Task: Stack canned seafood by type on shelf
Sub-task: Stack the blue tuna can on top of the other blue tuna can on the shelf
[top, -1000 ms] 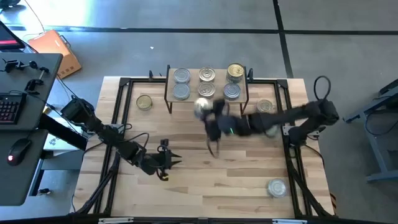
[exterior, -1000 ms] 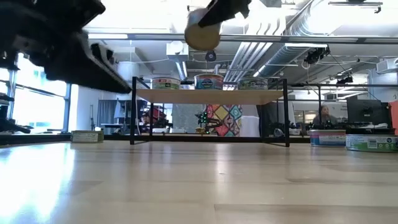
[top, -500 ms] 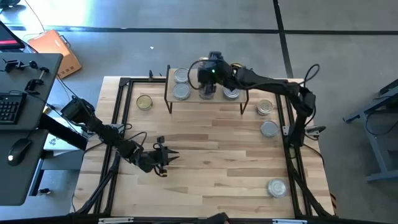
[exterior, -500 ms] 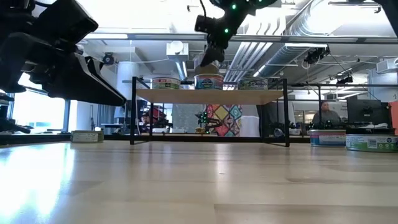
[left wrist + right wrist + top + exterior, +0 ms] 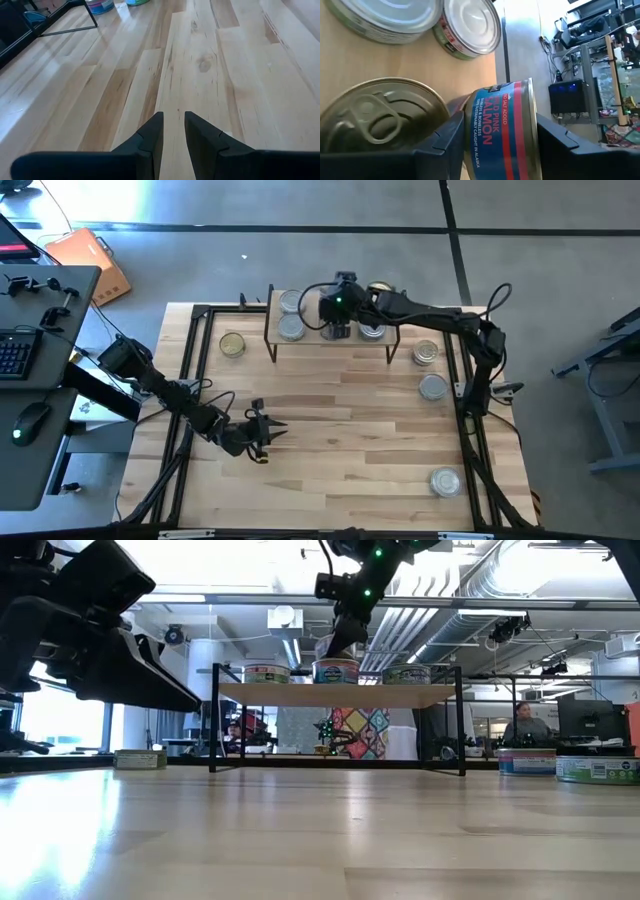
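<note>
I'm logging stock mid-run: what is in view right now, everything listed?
shelf: one, light wood on black wire legs, at the table's far edge
shelf tins: at least four show from above, three silver and one gold; the middle column is hidden
gold tin: one, on the table left of the shelf
loose silver tins: three, down the table's right side
salmon tin: one, blue and red label, held over the shelf's middle
table: one, pale butcher-block
people: two, in the room behind
right tool: clamped on the salmon tin
left tool: narrowly apart, empty, over the table's front left
</note>
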Controlling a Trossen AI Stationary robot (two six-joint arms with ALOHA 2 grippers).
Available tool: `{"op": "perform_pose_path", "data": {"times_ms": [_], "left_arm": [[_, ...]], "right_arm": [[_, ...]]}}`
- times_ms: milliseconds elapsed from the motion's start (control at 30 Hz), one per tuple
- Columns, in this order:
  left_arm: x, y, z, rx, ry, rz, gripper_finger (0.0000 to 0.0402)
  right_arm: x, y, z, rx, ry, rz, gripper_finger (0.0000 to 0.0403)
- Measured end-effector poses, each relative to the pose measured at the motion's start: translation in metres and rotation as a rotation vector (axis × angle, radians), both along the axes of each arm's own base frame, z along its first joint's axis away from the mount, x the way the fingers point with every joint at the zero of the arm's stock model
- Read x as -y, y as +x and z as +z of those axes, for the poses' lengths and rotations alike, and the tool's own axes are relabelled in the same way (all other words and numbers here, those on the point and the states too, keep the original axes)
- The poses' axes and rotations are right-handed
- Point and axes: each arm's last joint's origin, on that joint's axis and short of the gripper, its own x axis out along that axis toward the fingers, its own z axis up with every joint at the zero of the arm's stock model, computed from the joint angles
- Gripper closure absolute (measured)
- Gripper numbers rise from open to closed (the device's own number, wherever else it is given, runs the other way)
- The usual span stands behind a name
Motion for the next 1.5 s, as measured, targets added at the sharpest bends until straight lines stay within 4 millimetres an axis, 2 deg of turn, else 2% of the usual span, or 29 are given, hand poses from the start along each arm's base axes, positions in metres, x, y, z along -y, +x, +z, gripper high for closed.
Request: {"op": "perform_pose_path", "data": {"times_ms": [133, 400, 733, 1000, 1233, 1500], "left_arm": [[0.000, 0.000, 0.000, 0.000, 0.000, 0.000, 0.0333], [0.000, 0.000, 0.000, 0.000, 0.000, 0.000, 0.0333], [0.000, 0.000, 0.000, -0.001, 0.000, 0.000, 0.0333], [0.000, 0.000, 0.000, 0.000, -0.001, 0.000, 0.0332], [0.000, 0.000, 0.000, 0.001, -0.002, 0.000, 0.0332], [0.001, 0.001, 0.002, 0.014, -0.005, -0.005, 0.0332]], "right_arm": [[-0.007, 0.002, 0.000, -0.010, -0.005, 0.020, 0.0239], [-0.009, 0.003, 0.000, -0.004, 0.003, 0.019, 0.0239], [-0.013, -0.005, 0.028, 0.028, 0.128, -0.015, 0.0239], [-0.012, -0.005, 0.034, 0.050, 0.137, -0.007, 0.0239], [0.008, -0.003, 0.023, 0.008, 0.071, -0.069, 0.0239], [0.020, 0.013, 0.002, -0.052, -0.041, -0.111, 0.0239]]}}
